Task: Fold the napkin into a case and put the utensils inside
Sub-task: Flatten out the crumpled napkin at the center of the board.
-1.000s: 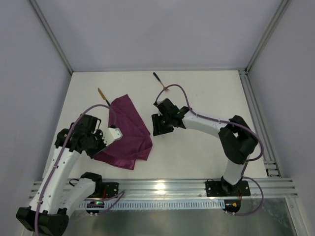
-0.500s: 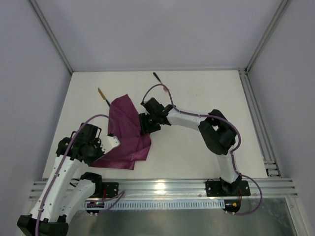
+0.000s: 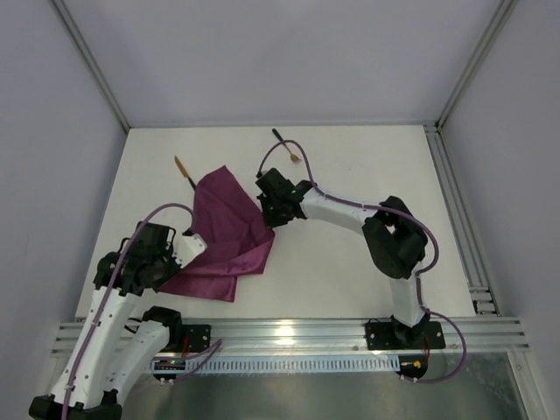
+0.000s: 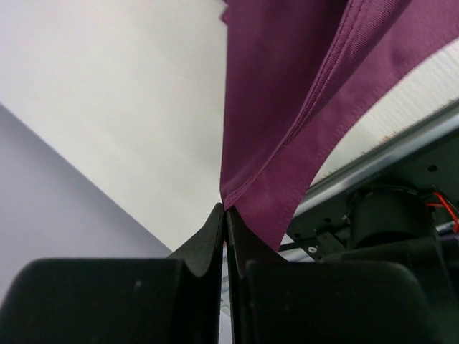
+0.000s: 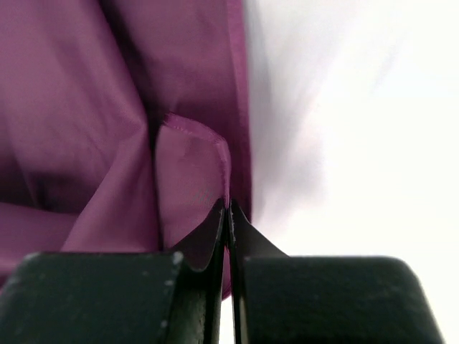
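The one napkin (image 3: 223,232) is pinched by left hand (image 4: 225,215) and right hand (image 5: 228,209); two utensils (image 3: 184,170) lie near.

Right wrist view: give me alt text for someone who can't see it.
The right pincer, shut tight, pinches a raised fold at the edge of a soft magenta-purple cloth napkin. The napkin lies rumpled across the left of the picture, with bare white table to its right.
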Robot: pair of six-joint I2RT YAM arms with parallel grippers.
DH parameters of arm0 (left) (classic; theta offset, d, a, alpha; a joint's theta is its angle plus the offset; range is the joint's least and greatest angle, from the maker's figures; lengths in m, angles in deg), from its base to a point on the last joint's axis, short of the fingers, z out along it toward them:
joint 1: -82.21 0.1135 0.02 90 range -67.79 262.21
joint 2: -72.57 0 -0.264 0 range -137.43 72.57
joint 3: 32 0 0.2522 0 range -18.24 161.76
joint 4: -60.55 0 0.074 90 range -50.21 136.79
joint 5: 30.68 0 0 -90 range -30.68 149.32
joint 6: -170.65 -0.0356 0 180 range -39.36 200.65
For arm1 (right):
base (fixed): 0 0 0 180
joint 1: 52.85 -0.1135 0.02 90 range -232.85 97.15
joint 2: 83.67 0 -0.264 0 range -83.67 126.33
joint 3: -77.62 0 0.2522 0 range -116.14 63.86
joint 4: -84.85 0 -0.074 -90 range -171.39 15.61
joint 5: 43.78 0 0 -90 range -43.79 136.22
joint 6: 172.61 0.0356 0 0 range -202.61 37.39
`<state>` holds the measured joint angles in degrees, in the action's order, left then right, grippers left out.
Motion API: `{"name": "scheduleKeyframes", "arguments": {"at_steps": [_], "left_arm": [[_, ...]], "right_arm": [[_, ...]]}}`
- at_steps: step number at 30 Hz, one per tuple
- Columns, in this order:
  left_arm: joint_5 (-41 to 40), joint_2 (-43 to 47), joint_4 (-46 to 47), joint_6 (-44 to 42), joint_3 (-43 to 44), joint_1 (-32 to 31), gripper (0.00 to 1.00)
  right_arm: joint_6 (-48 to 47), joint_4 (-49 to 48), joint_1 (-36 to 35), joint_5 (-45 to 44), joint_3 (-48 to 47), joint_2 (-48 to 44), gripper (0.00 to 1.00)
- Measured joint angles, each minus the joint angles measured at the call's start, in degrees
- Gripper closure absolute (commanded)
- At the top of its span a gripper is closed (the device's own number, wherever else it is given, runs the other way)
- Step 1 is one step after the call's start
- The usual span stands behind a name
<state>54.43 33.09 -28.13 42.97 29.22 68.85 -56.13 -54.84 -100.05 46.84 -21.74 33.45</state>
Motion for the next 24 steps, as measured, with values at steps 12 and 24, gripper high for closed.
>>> {"name": "scheduleKeyframes", "arguments": {"at_steps": [12, 24], "left_arm": [[1.73, -15.91, 8.59, 5.57, 28.85, -0.07, 1.00], [13.29, -19.17, 6.14, 7.98, 41.99, -0.22, 1.00]], "right_arm": [[-2.25, 10.05, 11.69, -13.60, 2.82, -39.58, 0.96], [0.20, 16.55, 12.63, -10.08, 6.34, -60.13, 0.96]]}}
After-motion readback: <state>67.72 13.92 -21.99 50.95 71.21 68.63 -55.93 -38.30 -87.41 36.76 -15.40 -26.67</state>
